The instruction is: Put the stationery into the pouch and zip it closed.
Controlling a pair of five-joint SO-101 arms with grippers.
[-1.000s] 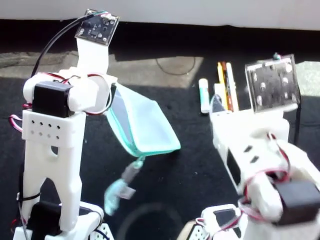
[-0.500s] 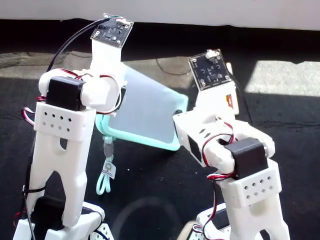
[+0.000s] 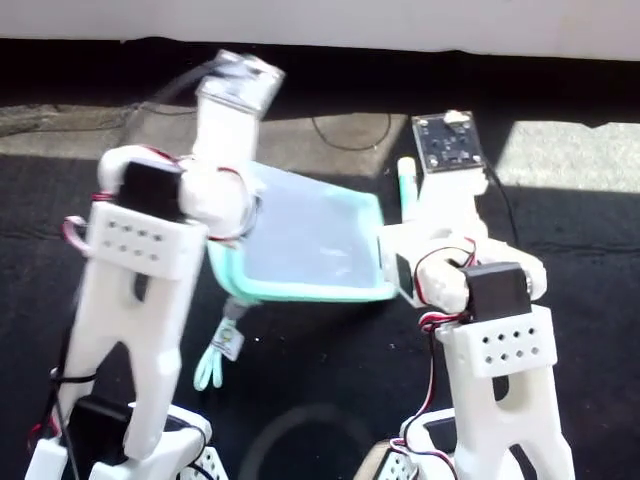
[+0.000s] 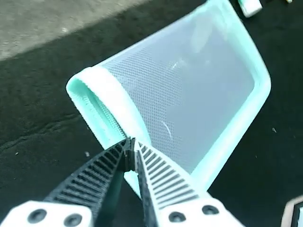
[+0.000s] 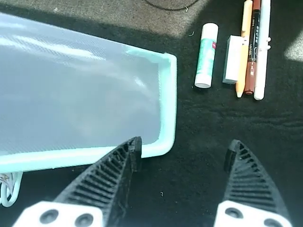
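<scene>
hard to see bits
left arm blurry near its top, pouch end hidden behind it, pens cut off at the frame edge.

Jaws of the left gripper are pinched together on the thick mint-green rim of the pouch, partway along one short end. The pouch panel is translucent white mesh with mint trim, over the black table.
</scene>
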